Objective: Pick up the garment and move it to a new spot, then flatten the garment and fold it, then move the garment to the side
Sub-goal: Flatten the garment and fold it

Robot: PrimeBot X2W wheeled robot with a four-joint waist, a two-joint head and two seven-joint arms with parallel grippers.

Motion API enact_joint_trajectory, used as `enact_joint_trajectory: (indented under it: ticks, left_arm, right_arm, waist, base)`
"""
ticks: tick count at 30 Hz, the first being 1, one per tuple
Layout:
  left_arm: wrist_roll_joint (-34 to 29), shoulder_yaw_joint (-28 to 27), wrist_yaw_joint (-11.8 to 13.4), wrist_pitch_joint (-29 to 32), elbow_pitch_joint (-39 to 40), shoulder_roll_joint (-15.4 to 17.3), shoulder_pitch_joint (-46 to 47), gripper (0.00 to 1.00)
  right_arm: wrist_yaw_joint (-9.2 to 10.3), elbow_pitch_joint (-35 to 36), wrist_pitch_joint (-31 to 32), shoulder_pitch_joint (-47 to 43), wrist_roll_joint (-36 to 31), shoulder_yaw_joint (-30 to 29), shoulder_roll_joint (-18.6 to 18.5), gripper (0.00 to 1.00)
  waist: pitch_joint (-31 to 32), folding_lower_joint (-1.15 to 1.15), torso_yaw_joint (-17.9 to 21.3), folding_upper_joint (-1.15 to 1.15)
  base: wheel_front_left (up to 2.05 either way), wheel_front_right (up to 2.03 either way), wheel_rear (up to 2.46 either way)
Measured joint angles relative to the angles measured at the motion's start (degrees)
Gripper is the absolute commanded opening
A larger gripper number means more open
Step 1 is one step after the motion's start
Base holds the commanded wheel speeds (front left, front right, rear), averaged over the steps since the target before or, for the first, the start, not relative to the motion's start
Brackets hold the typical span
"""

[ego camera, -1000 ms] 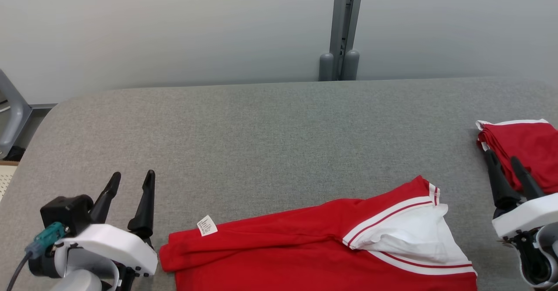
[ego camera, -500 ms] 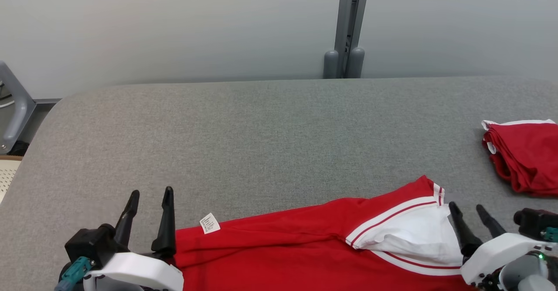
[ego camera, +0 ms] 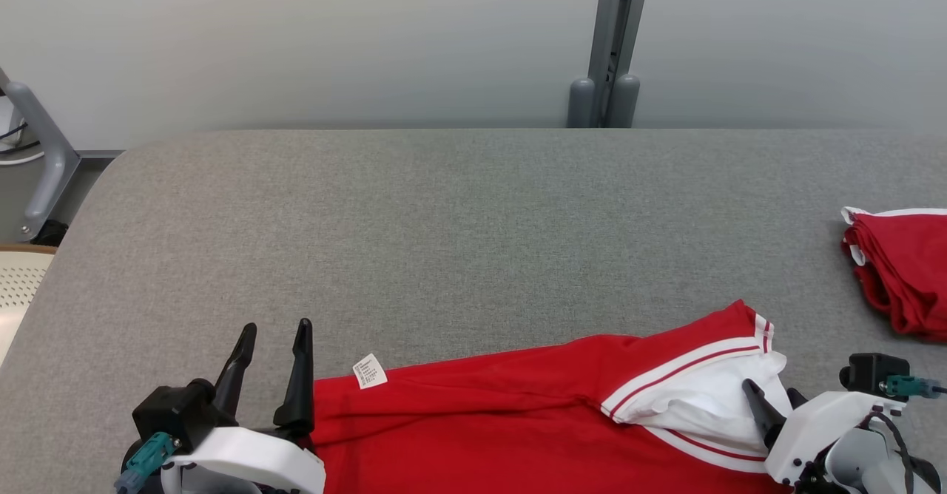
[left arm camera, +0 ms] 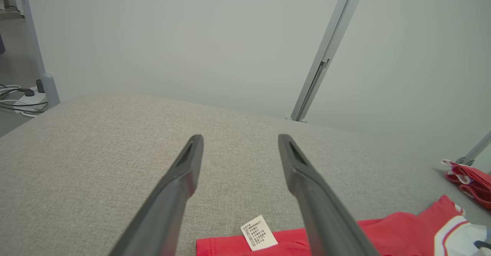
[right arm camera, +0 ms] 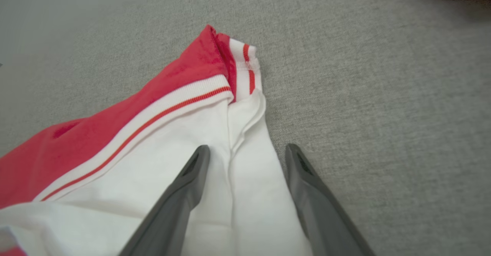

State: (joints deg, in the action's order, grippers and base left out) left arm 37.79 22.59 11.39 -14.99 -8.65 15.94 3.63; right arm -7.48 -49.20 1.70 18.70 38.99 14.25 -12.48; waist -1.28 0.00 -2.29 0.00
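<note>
Grey padded surface point(ego camera: 444, 220) carries a red-and-white shirt point(ego camera: 481, 420) along its near edge. Left hand point(ego camera: 277, 326), fingers apart, sits at the shirt's left end beside a white label point(ego camera: 369, 371). Right hand point(right arm camera: 247, 148), fingers apart, straddles the shirt's white panel. Well off to the right lies a folded red bundle point(ego camera: 902, 272).

R gripper point(right arm camera: 247, 148), fingers spread, over garment's point(right arm camera: 153, 160) white part.

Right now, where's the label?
Head view, lower left: the label sticks out at the far left corner of the garment, just right of the left gripper, lying across the garment's edge.
</note>
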Motion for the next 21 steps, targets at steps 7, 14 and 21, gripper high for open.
enact_joint_trajectory:
  ticks: [7, 14, 21]
  left_arm:
    - [-0.9, -0.9, -1.2, 0.0, -1.3, -0.9, 0.1, 1.00]
    - [-1.4, -1.5, -2.0, 0.0, -2.5, -1.8, 0.1, 1.00]
    - [-1.9, -2.1, -2.7, 0.0, -3.0, -2.2, 0.1, 1.00]
  right_arm:
    - [0.03, -3.0, 7.1, 2.1, 0.3, 1.3, 0.2, 1.00]
    - [0.08, -3.0, 11.0, 3.3, 0.8, 2.4, -0.3, 0.00]
    - [0.00, -1.7, 6.2, 3.3, 0.6, 1.5, 0.2, 0.00]
  waist:
    - [-0.4, 0.00, -0.6, 0.00]
    - [-0.1, 0.00, -0.8, 0.00]
    - [0.4, 0.00, -0.8, 0.00]
  base:
    - [0.00, 0.00, 0.00]
    - [0.00, 0.00, 0.00]
    - [0.00, 0.00, 0.00]
